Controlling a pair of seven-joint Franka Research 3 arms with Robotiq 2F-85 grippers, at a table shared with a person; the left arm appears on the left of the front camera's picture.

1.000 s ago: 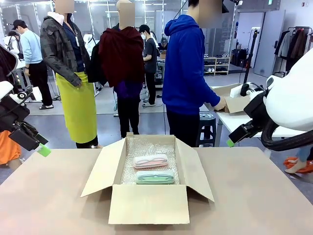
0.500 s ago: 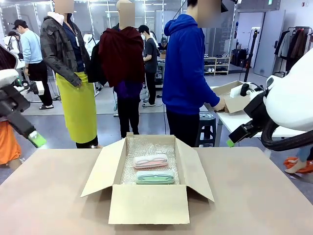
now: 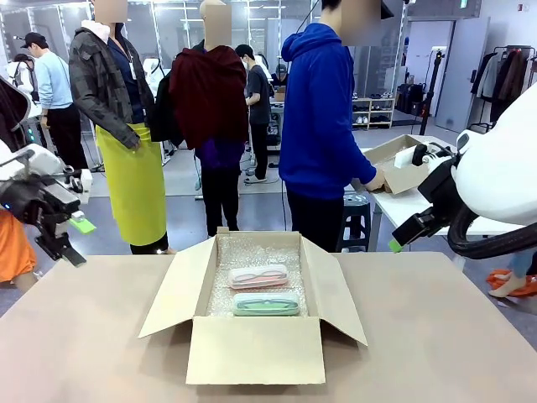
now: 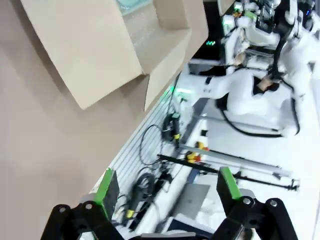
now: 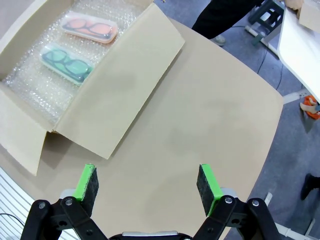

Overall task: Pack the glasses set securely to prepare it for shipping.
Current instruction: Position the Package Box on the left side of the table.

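Glasses set [image 3: 258, 277] in box [image 3: 255, 348], well apart from left pincer [image 4: 167, 189], right pincer [image 5: 147, 181]

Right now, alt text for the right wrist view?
Open cardboard box on a table, lined with bubble wrap, holding a pink glasses case and a mint green glasses case side by side. The right gripper hangs open and empty over the tabletop beside it.

A tan bench [image 3: 453, 336] fills the foreground. Beyond it, grey floor [image 3: 180, 214] runs to glass partitions [image 3: 168, 25] at 12 o'clock — brightly lit from above. At 2 o'clock stand a white table [image 3: 403, 204], a dark stool [image 3: 357, 220] and a clothes rack [image 3: 508, 71].
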